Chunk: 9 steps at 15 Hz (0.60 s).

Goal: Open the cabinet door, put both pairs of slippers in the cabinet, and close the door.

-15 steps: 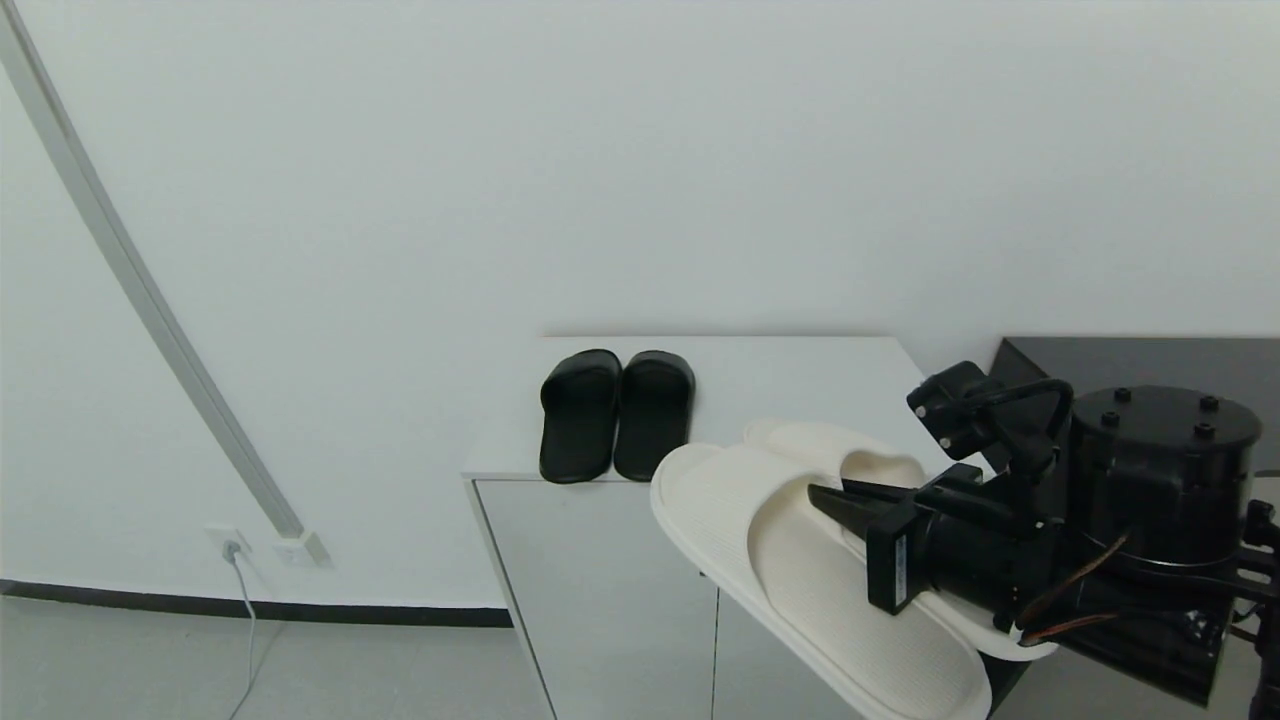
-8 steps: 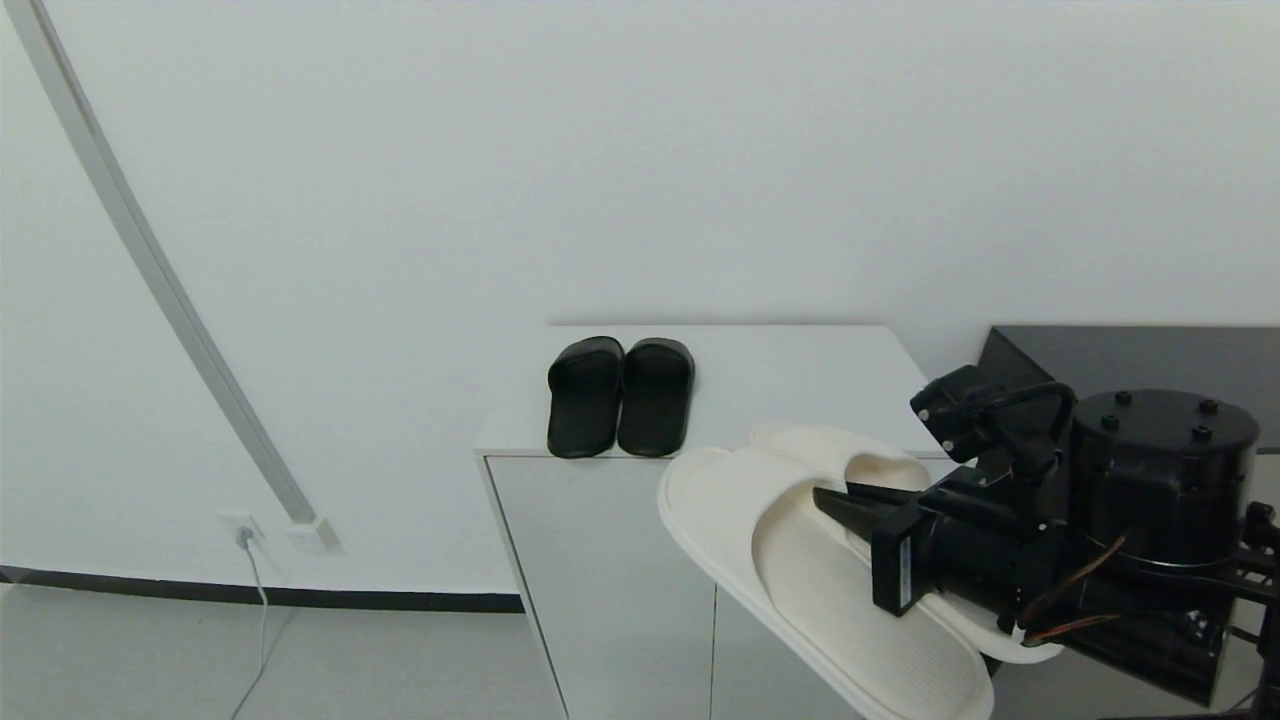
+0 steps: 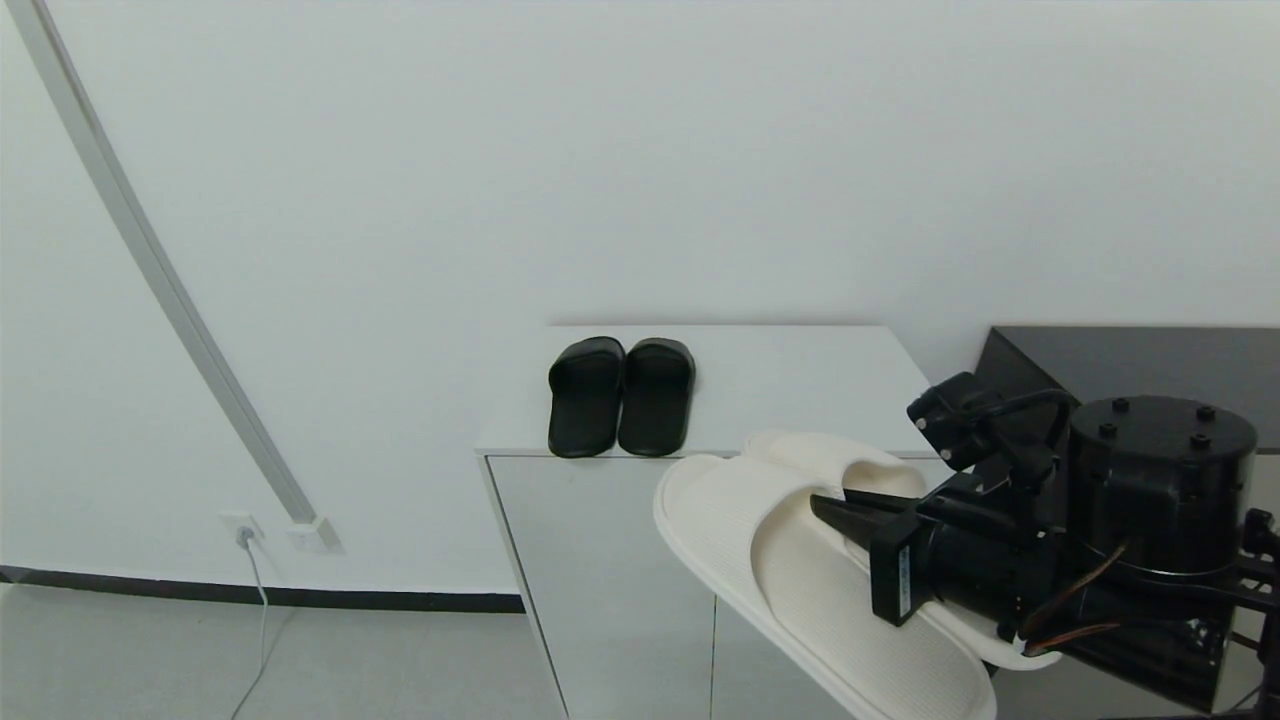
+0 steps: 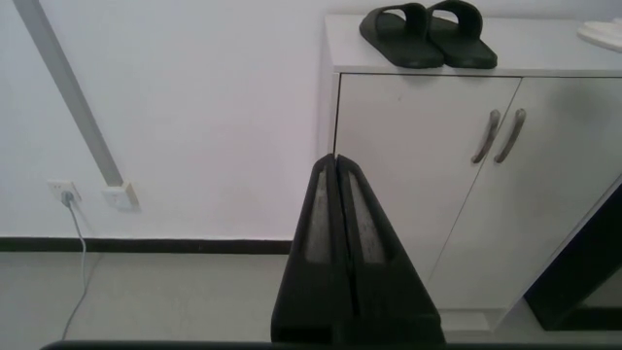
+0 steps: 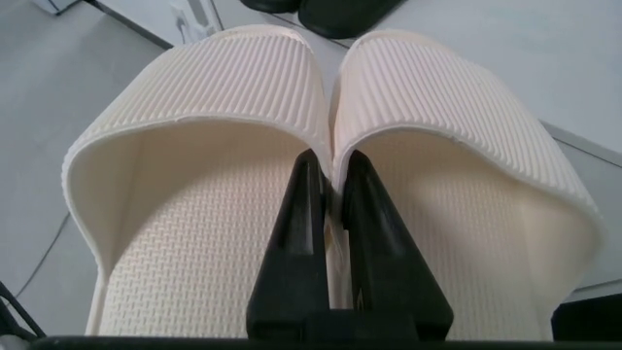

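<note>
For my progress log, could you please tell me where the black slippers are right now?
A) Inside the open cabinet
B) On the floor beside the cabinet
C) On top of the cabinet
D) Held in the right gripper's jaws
C: the black slippers sit side by side on top of the cabinet, whose doors are shut, while the right gripper holds the white slippers.
</note>
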Tool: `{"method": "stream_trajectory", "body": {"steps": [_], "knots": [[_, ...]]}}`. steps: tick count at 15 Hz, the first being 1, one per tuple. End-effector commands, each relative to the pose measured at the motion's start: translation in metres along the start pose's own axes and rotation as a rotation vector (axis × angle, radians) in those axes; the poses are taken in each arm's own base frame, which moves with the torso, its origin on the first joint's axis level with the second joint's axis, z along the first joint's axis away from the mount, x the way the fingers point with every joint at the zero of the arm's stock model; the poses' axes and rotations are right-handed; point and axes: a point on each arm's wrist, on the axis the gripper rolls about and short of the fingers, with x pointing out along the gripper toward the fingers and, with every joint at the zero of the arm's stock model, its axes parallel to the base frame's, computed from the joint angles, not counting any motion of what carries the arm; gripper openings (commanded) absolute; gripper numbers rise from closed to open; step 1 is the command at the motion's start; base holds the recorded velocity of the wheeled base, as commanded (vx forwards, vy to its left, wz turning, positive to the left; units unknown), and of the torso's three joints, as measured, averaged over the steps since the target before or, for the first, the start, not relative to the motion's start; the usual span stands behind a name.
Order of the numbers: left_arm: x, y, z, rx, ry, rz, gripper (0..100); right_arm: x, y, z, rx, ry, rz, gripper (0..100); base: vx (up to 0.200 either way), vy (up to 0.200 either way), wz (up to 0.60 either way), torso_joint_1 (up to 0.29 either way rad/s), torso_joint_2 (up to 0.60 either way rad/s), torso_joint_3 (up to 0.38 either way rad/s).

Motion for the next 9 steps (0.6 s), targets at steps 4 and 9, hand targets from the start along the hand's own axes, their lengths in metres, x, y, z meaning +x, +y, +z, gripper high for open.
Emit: {"method": "stream_trajectory", "body": {"steps": [4,9], "knots": [[0.0001,0.0000,0.0001,0.000,0.001,0.001,0,0.0005,0.0001,-0.0025,-0.001,0.009,0.001,0,0.000,0.000,0.00,0.000,0.00,0.000],[0.0001,0.0000,0.0001,0.000,0.001,0.001,0,-0.0049,0.0031,-0.0068,-0.008,0.020,0.013,0,0.000,0.000,0.00,-0.153,0.35,0.199]]}}
